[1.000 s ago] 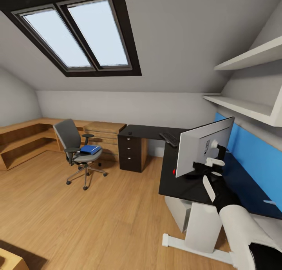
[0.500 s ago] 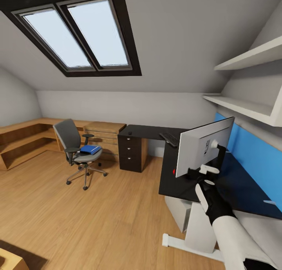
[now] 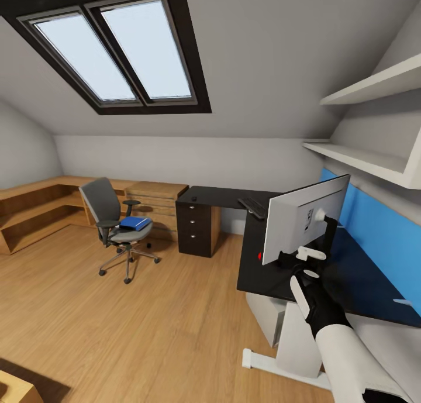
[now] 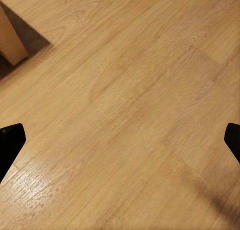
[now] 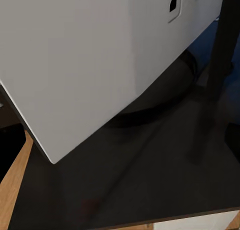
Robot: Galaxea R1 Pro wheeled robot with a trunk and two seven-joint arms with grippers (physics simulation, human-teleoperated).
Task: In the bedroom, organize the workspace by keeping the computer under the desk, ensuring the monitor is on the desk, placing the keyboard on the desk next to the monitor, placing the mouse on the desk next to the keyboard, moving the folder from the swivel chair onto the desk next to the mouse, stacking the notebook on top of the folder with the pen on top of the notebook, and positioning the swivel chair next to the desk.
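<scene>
1. Glossy black: one L-shaped desk [image 3: 222,196], right half of the head view, with one black three-drawer unit [image 3: 193,227] bearing round silver knobs.
2. White back, thin black neck, round black base: one monitor [image 3: 301,216] standing on the desk at centre right, its back toward the camera. In the right wrist view its smooth white back panel [image 5: 95,60] spans the upper left, with the base a dark curve behind it.
3. Light grey, boxy: one computer [image 3: 268,315] under the desk, lower right, partly hidden.
4. Slim, dark: one keyboard [image 3: 252,206] at the desk's inner corner, overhanging the edge.
5. Small black lump: one mouse [image 3: 193,198] on the desk above the drawers.
6. Grey upholstery, chrome star base: one swivel chair [image 3: 114,227], centre left, well apart from the desk.
7. Bright blue, flat: one folder [image 3: 135,222] lying on the chair seat.
8. Right gripper [image 3: 310,264]: white and black, near the monitor's base; whether its claw is spread or pressed together cannot be told.
9. Left gripper [image 4: 120,140]: two black fingertips at opposite frame edges, spread wide over the wooden plank floor [image 4: 125,90].
10. One double skylight [image 3: 111,52], upper left.
</scene>
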